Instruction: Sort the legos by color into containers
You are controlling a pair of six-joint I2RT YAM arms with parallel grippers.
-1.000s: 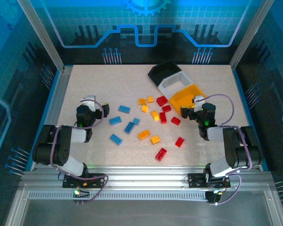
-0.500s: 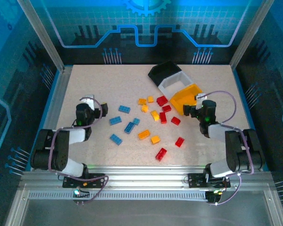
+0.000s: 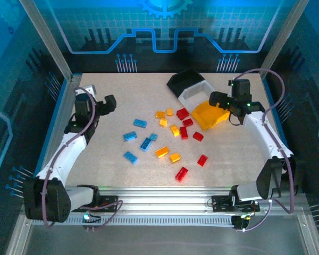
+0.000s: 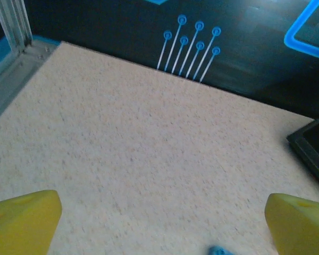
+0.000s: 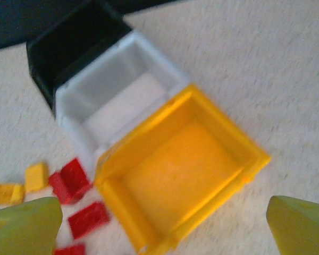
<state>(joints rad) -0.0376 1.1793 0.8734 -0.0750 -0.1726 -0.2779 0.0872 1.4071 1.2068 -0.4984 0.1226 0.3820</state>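
Blue legos (image 3: 140,123), orange-yellow legos (image 3: 162,152) and red legos (image 3: 181,173) lie scattered mid-table. The three joined containers sit tilted at the back: black bin (image 3: 186,81), white bin (image 3: 194,94), orange-yellow bin (image 3: 212,116). My left gripper (image 3: 110,102) hovers open over bare table at the far left, its yellow fingers (image 4: 21,220) wide apart and a blue lego's tip (image 4: 218,251) at the lower edge. My right gripper (image 3: 212,99) hangs open above the orange-yellow bin (image 5: 223,119), nothing between its fingers (image 5: 303,226). All three bins look empty; red legos (image 5: 87,218) lie beside them.
Metal frame rails (image 3: 58,122) and dark wall panels border the speckled table (image 3: 234,154). The black bin's corner (image 4: 313,149) shows at the right of the left wrist view. Free surface lies along the back left and front right.
Both arms have stretched away from their bases. The left gripper moved up; the right gripper moved back to hang over the orange-yellow bin. The legos stayed put.
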